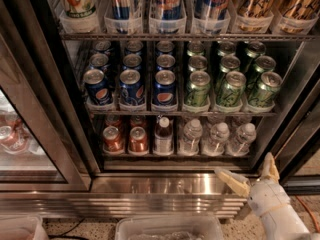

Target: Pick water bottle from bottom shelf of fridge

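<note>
Clear, crinkly plastic with a white cap made up the water bottle (243,136), which stood at the right end of the bottom shelf (170,156) of the fridge (62,99), beside two more just like it, with a dark bottle (163,134) and red cans (113,139) further left. The pincer (251,175) hung low outside, in front of the shiny base (160,184), its two fingers apart and holding nothing, so the reaching step seemed to be in hand. Next it would likely need to go up and in, then close around one bottle without bumping its neighbours.
</note>
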`<move>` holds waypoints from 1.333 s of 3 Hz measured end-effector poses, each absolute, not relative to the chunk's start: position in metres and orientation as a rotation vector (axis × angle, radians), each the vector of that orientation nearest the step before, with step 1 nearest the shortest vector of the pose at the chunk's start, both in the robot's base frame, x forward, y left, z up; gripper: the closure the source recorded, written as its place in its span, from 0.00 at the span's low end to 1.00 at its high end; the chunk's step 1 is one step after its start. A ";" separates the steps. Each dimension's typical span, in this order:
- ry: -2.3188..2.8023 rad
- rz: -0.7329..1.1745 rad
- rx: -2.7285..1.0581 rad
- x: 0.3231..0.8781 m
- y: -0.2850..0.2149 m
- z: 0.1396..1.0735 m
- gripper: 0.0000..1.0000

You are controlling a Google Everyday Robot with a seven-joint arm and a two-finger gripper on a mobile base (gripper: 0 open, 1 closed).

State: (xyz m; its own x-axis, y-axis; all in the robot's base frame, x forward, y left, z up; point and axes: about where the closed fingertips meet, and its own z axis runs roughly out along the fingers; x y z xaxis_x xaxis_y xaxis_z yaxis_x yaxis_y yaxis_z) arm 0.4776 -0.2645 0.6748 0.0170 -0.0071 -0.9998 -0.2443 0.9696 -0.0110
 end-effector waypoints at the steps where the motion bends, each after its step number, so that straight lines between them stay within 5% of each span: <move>1: 1.552 0.182 -0.189 0.479 -0.267 0.673 0.00; 4: 1.578 0.106 -0.127 0.485 -0.270 0.648 0.00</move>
